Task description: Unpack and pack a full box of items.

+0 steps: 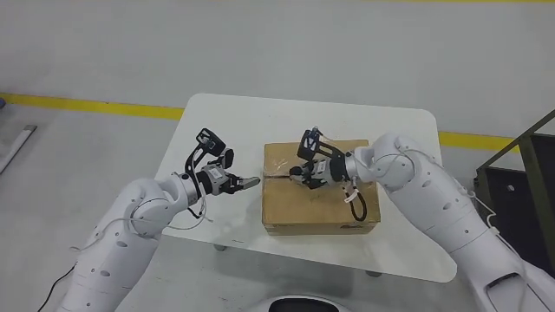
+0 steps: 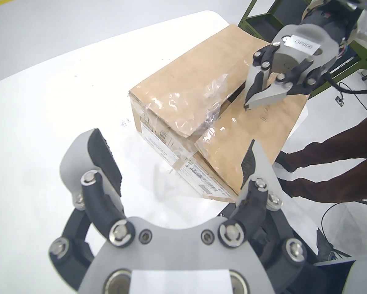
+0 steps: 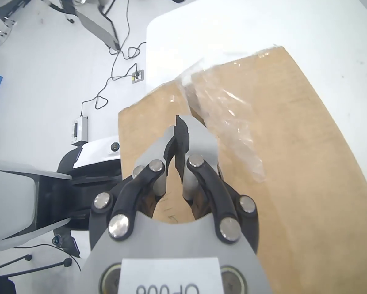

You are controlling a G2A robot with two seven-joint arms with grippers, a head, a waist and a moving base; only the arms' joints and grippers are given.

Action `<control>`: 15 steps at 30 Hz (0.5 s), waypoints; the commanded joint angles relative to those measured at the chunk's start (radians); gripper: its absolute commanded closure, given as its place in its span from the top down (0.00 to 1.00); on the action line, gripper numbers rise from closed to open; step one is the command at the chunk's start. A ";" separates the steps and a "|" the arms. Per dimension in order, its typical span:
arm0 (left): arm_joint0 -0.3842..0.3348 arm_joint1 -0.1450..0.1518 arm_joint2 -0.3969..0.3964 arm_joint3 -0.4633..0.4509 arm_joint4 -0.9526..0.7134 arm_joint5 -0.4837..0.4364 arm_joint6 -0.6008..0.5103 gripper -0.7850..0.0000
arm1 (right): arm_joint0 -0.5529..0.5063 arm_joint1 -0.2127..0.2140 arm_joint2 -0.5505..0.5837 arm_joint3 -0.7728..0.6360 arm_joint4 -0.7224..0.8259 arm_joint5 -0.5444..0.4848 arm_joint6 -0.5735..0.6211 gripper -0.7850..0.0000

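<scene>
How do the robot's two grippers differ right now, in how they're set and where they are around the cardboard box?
The left gripper has its fingers spread open; the right gripper has its fingers closed together. The left gripper is beside the box, above the table; the right gripper is over the box's top, with its tips at the taped seam. Both point toward the box.

Box (image 1: 323, 215) blocks table (image 1: 234, 121) centre, right hand (image 1: 297, 173) over it, room around left hand (image 1: 251, 182)
</scene>
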 commanded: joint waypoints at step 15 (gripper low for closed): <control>0.009 0.003 -0.006 -0.010 0.004 0.005 0.006 1.00 | 0.039 -0.037 -0.060 0.018 -0.118 0.116 -0.145 0.00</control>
